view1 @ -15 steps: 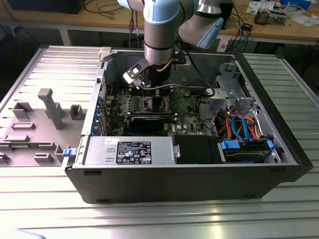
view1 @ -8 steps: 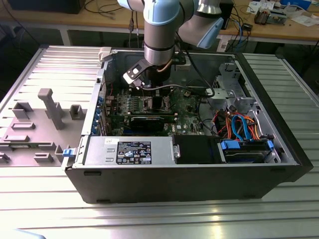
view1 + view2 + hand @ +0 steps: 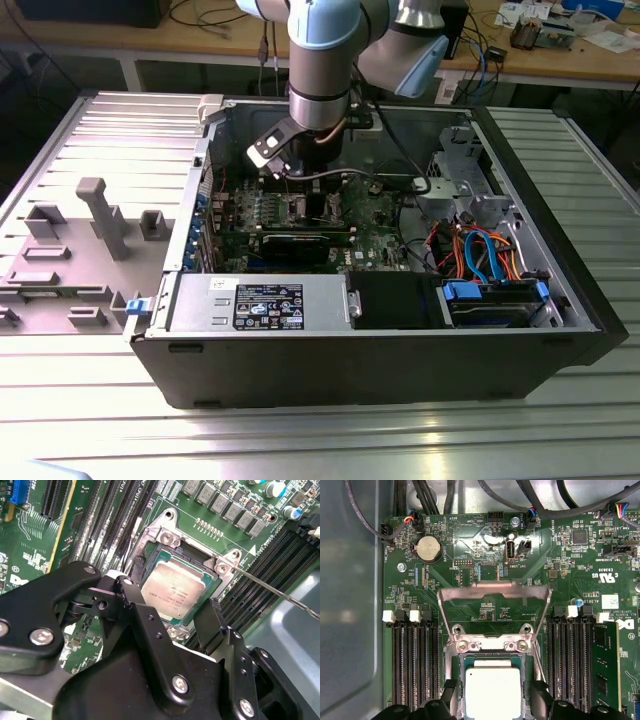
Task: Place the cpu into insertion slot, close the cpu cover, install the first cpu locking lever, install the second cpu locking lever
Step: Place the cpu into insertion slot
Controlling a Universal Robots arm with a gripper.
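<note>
Cpu (image 3: 492,692), flat and square, with a dull silver-grey metal lid on a green substrate, lies lid-up in the insertion slot (image 3: 155,532). Being square, it has no long axis; its edges run parallel to the slot's metal rim. Nearest the lens in both wrist views, the gripper (image 3: 175,597) shows matt black bolted fingers (image 3: 145,620) standing apart, one on each side of the cpu. The first wrist view shows a narrow gap between each tip and the lid. Long black memory slots (image 3: 415,665) flank the socket, their long axes parallel to the cpu's sides. A thin wire locking lever (image 3: 280,594) slants away from one rim corner. Beyond, the cpu cover (image 3: 495,589), a thin bright metal frame with a large square opening, lies swung open away from the slot, with green motherboard (image 3: 485,555) visible through it. In the exterior view the arm (image 3: 320,60) descends at upper centre into the open black computer case (image 3: 400,370).
</note>
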